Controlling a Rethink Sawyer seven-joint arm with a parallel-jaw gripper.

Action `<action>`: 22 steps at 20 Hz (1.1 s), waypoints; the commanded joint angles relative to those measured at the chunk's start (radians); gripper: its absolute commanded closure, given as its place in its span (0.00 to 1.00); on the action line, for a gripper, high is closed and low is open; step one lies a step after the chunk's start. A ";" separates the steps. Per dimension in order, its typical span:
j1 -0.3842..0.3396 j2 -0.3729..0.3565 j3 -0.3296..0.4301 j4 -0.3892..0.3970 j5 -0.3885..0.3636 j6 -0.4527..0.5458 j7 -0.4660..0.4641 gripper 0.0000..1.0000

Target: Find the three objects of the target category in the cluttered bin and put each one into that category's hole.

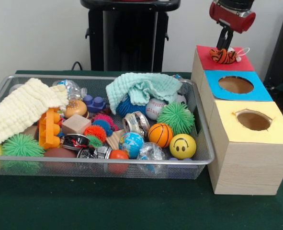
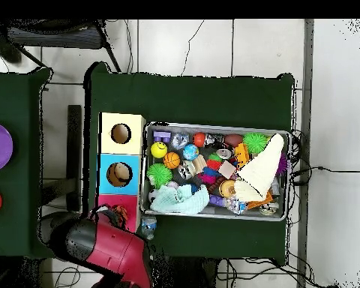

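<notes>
The hand [image 1: 223, 48] is over a striped plush toy [image 1: 224, 56] on the red box top [image 1: 239, 64].

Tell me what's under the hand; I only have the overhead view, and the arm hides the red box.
Observer: An orange, black-striped plush toy lies on the red box top, directly below the hand.
Operator: Is it in the hole yet?
Observer: No, it sits in plain sight on top of the box. From the front, no red hole shows around it, while the blue hole and the yellow hole both stand open.
</notes>
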 commanded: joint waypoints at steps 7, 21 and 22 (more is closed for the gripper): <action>-0.051 0.102 0.189 0.090 0.089 -0.199 0.238 1.00; -0.018 0.039 0.088 0.056 0.032 -0.037 0.251 1.00; -0.018 0.027 0.081 0.055 0.026 -0.020 0.250 1.00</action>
